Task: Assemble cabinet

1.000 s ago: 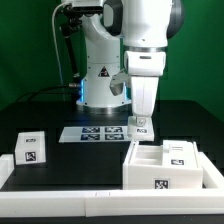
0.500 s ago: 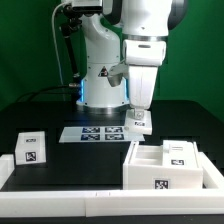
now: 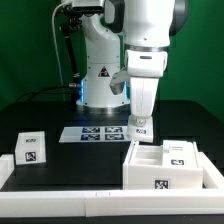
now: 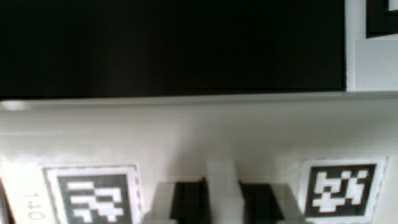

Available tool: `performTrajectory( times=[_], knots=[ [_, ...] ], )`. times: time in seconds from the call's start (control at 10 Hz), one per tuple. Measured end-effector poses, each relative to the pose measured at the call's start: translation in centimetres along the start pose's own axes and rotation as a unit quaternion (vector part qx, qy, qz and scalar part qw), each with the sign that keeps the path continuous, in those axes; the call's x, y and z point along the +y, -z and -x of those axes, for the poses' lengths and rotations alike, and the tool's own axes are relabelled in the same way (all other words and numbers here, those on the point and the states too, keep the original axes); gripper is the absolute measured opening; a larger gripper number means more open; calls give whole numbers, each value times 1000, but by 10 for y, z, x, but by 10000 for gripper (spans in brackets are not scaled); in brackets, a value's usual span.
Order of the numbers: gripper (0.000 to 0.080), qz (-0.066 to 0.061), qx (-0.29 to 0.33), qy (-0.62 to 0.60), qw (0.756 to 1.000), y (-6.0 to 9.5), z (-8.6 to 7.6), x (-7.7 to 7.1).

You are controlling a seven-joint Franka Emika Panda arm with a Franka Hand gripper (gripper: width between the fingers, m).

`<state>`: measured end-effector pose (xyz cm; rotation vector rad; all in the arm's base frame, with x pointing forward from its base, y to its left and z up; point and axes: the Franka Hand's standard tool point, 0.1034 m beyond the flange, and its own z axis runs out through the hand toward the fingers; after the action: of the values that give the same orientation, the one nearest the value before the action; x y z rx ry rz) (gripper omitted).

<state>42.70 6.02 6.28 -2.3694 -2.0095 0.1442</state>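
The large white cabinet box [image 3: 158, 166] with open recesses and a tag on its front stands at the exterior view's right. My gripper [image 3: 140, 119] hangs just behind it, shut on a small white tagged cabinet piece [image 3: 140, 127] that is low over the black table. In the wrist view the white piece [image 4: 196, 130] fills the lower half of the picture, with two tags on it. My black fingers [image 4: 178, 202] stand on either side of a thin white ridge, and the gripper [image 4: 217, 198] is closed on that ridge. A second white tagged block [image 3: 32, 150] lies at the exterior view's left.
The marker board [image 3: 92, 133] lies flat on the table between the left block and my gripper. A white raised border [image 3: 90, 203] runs along the table's front. The robot base [image 3: 100, 75] stands behind, and black cables hang at the back left.
The gripper with its piece went up and slightly toward the exterior view's left half a second ago, then came back down to about where it was one second ago.
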Motion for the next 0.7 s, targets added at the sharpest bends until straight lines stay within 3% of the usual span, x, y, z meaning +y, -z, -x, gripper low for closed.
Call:
performTrajectory(
  times=[0.3,0.7],
  knots=[
    [68,-3,2,-13,1000,-5,-9,2],
    [68,-4,2,-16,1000,-6,-6,2]
  ],
)
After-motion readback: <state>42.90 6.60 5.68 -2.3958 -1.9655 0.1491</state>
